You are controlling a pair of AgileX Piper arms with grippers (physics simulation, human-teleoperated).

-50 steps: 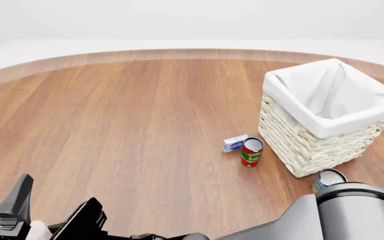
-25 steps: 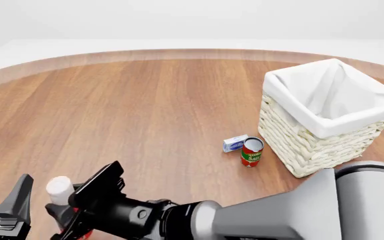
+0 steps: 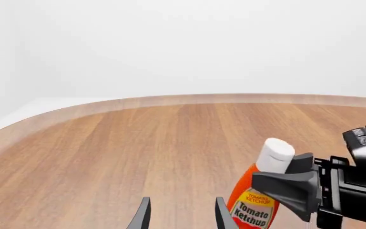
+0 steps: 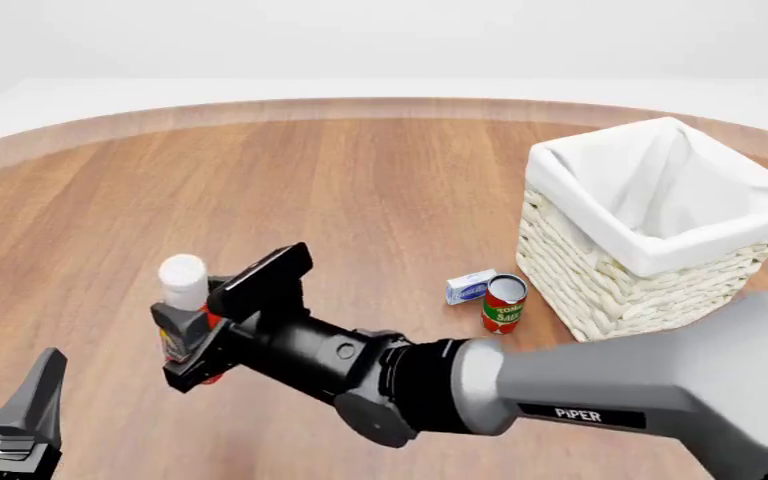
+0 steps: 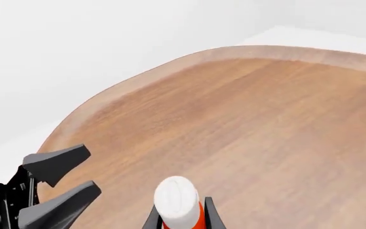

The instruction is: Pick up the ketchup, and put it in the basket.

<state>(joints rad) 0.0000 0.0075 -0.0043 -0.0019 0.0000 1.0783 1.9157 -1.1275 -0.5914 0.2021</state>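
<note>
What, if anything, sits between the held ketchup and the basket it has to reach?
Nothing blocks a lifted carry. The ketchup is in the right end effector; the red-and-green can and small white box stand beside the basket, low on its near-left side.

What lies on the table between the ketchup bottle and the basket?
In the front view, the ketchup bottle and basket are separated by bare wood, the right arm, a small blue-white box and a red-green can.

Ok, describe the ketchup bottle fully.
The ketchup is a red-orange bottle with a round white cap and a yellow label reading "Tomato Ketchup". It stands nearly upright, tipped slightly, clamped at the neck by the right end effector over the wooden table's left side, well left of the basket.
</note>
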